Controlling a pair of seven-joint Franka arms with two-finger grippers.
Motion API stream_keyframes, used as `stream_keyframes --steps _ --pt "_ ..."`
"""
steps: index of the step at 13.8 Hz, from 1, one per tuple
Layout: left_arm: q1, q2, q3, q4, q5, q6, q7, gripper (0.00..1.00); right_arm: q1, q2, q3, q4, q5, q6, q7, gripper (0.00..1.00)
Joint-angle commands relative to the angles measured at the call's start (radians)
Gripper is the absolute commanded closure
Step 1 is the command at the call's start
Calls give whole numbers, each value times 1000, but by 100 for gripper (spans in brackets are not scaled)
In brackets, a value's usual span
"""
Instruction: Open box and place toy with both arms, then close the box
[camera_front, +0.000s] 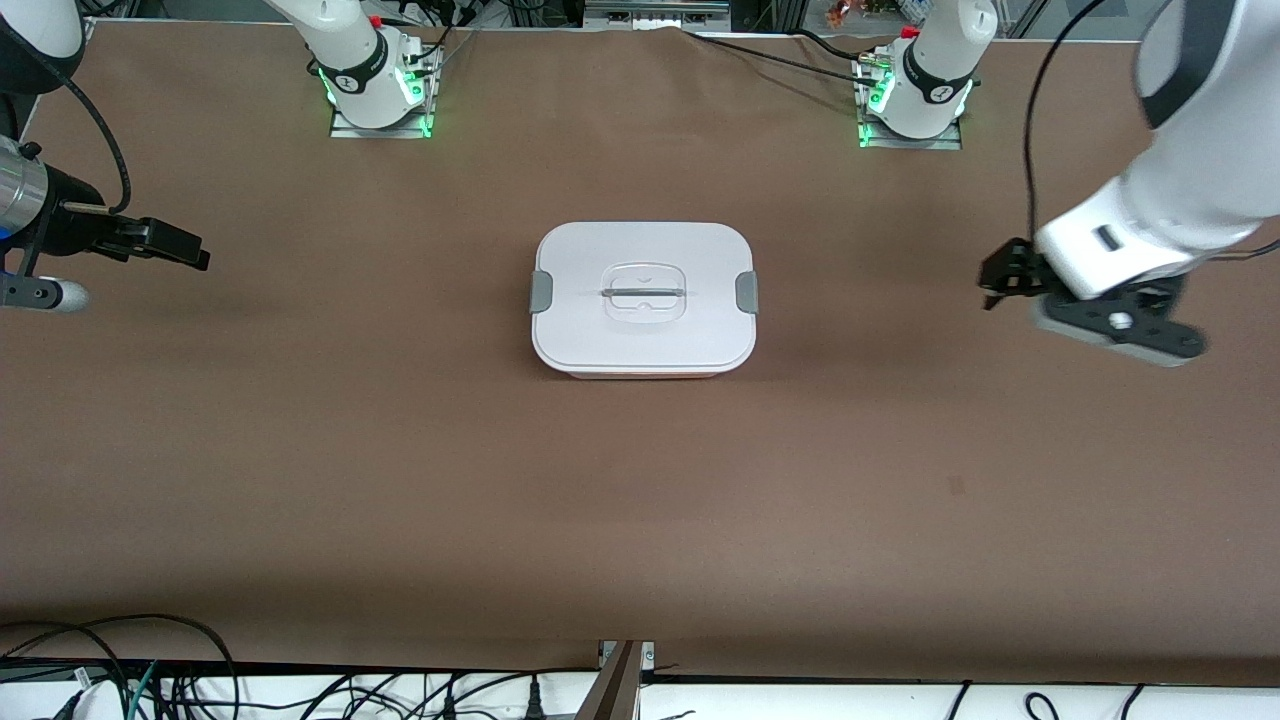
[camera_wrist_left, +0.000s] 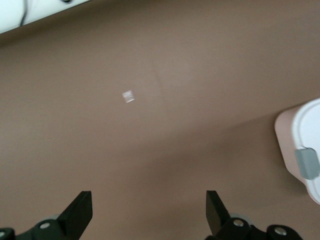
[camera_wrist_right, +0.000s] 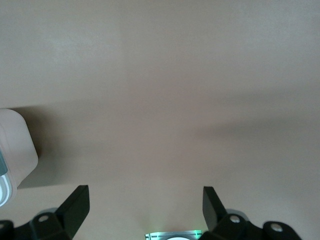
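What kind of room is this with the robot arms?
Probably a robot lab. Two arms are bolted to a brown table, their bases lit green, the left gripper and right gripper open on either side of a lidded box, with cables along the table's edge.

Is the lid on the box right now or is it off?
On. The white lid covers the whole box, with a grey side clip at each end.
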Motion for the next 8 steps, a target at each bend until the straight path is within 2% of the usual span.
stream_keyframes --steps 1,2,8 --pt "25 -204 4 -220 -20 66 -104 0 2 1 -2 13 -4 -1 -3 0" --pt "25 -206 6 -223 -19 60 -159 0 2 3 -2 14 -4 -1 -3 0" --pt "17 -209 29 -225 -35 39 -164 0 2 17 -2 26 -4 5 -3 0"
